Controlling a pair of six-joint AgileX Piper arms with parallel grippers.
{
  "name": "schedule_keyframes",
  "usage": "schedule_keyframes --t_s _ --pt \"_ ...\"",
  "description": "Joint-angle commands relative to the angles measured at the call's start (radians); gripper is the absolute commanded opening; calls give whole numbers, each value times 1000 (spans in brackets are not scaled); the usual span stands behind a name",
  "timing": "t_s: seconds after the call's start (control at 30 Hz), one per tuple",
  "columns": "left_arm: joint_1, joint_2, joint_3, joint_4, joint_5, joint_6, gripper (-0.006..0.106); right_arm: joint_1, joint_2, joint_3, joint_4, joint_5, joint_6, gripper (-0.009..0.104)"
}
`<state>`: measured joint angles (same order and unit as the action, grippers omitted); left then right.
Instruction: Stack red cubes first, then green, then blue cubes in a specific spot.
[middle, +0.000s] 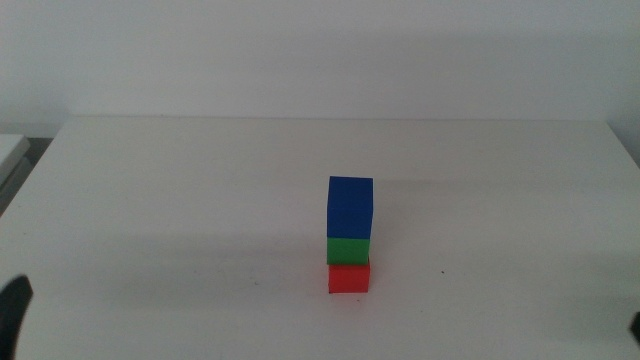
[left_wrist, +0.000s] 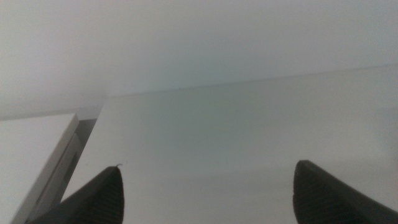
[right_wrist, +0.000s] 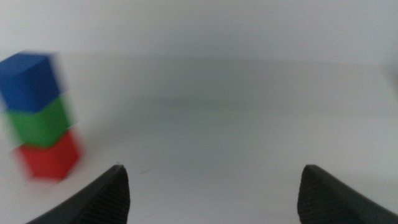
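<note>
A three-cube tower stands near the middle of the white table: the red cube (middle: 348, 277) at the bottom, the green cube (middle: 348, 249) on it, the blue cube (middle: 350, 206) on top. The right wrist view shows the same tower, red cube (right_wrist: 50, 156), green cube (right_wrist: 41, 121), blue cube (right_wrist: 28, 81), off to one side and slightly blurred. The spot's marks are hidden under the stack. My right gripper (right_wrist: 211, 190) is open, empty and away from the tower. My left gripper (left_wrist: 208, 193) is open and empty over bare table, its tip showing at the picture's lower left (middle: 12, 310).
A small black dot (middle: 443, 272) lies on the table to the right of the tower. The table's far edge (middle: 340, 119) meets a white wall. A white surface (left_wrist: 34, 155) adjoins the table's left side, with a dark gap between.
</note>
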<state>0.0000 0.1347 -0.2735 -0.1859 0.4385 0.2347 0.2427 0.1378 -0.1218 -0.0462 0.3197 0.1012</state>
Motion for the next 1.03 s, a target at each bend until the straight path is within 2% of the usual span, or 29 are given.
schedule_keyframes --t_s 0.0,0.13,0.23,1.0 --pt "0 -56 63 -6 -41 1 92 -84 -70 32 -7 -22 -4 78" --pt "0 -135 143 -6 -95 1 92 -185 -138 76 14 -22 -4 78" --pt "0 -135 181 -6 -104 1 92 -211 -138 89 28 -31 -4 78" --pt "0 -135 274 -13 -195 1 92 -215 -138 93 30 -36 -4 78"
